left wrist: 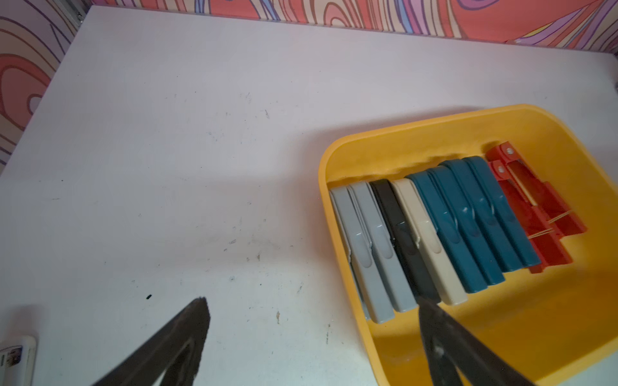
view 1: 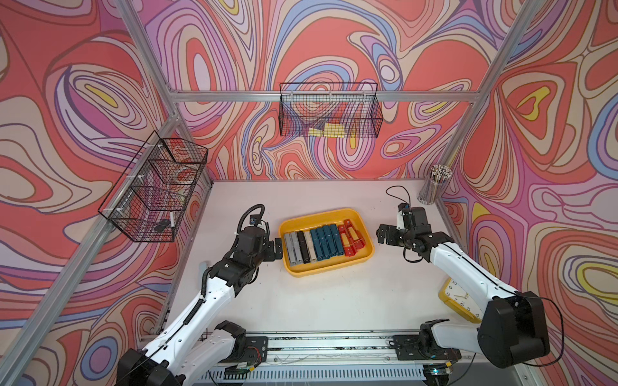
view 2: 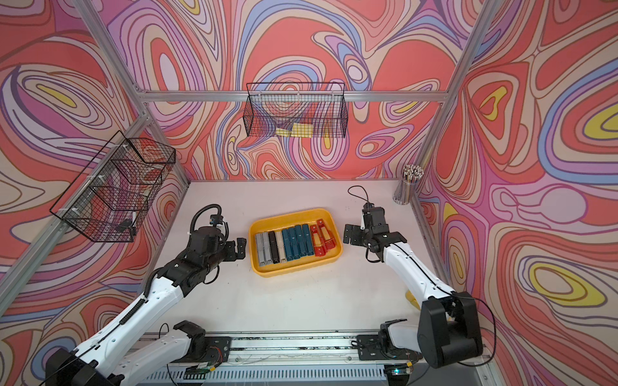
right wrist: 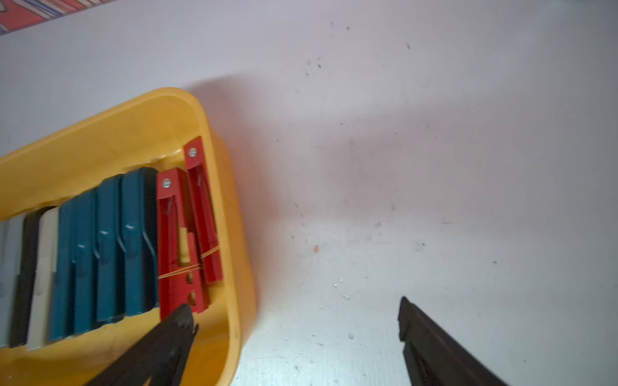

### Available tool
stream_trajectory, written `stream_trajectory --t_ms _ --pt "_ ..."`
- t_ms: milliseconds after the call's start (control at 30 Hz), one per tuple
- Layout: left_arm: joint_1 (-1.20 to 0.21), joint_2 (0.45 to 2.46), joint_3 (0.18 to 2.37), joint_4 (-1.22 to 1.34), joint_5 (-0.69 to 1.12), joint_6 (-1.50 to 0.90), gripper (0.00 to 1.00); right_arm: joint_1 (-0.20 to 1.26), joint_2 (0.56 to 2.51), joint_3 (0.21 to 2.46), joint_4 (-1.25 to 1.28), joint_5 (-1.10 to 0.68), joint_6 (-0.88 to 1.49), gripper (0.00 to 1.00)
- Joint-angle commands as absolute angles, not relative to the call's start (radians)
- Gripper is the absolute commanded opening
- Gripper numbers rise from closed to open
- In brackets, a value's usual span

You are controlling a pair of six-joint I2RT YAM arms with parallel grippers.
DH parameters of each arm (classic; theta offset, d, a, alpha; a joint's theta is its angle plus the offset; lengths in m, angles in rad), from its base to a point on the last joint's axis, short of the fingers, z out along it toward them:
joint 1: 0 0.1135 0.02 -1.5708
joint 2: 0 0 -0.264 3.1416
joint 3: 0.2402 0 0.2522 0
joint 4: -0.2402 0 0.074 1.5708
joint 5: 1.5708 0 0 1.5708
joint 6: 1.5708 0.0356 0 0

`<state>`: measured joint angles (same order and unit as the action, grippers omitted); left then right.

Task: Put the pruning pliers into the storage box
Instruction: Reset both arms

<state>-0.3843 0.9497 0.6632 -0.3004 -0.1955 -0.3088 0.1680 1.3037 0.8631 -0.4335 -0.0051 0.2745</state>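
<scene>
The yellow storage box [view 1: 321, 271] [view 2: 294, 270] lies mid-table. Inside it the pruning pliers [view 1: 321, 244] [view 2: 291, 244] lie side by side in a row: grey, black, beige, teal and red bars. My left gripper [view 1: 277, 249] [view 2: 240, 249] stands open and empty just off the box's left edge. In the left wrist view the gripper [left wrist: 312, 300] straddles the rim [left wrist: 418, 125], near the grey pliers [left wrist: 368, 254]. My right gripper [view 1: 384, 235] [view 2: 349, 234] hangs open and empty a little to the right of the box. In the right wrist view the gripper [right wrist: 295, 304] is beside the red pliers [right wrist: 177, 254].
A black wire basket [view 1: 329, 113] hangs on the back wall and another [view 1: 153, 194] on the left wall. A cup of white-tipped sticks [view 1: 434, 185] stands at the back right corner. A yellow clock [view 1: 458, 297] lies under the right arm.
</scene>
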Motion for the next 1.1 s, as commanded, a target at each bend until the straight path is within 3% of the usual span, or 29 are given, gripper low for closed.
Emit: stream_trajectory --t_ms 0,267,500,767,967,1067 --pt "-0.379 0.913 0.582 -0.115 -0.311 -0.195 0.99 0.163 1.282 0.846 -0.34 0.057 0.238 0.98" --pt "-0.378 0.947 0.391 0.234 -0.52 0.006 0.99 0.16 1.238 0.742 -0.089 0.205 0.116 0.98" --pt "-0.362 1.253 0.226 0.852 -0.472 0.196 0.99 0.122 1.31 0.606 0.188 0.259 0.046 0.98" --pt "-0.193 1.369 0.238 0.99 -0.202 0.134 0.99 0.041 1.379 0.432 0.532 0.196 0.074 0.98" --pt "-0.138 1.593 0.187 1.337 -0.202 0.098 0.99 0.032 1.402 0.316 0.878 0.106 0.02 0.98" --pt "-0.133 1.549 0.214 1.215 -0.175 0.093 0.99 0.03 1.428 0.329 0.895 0.03 -0.014 0.98"
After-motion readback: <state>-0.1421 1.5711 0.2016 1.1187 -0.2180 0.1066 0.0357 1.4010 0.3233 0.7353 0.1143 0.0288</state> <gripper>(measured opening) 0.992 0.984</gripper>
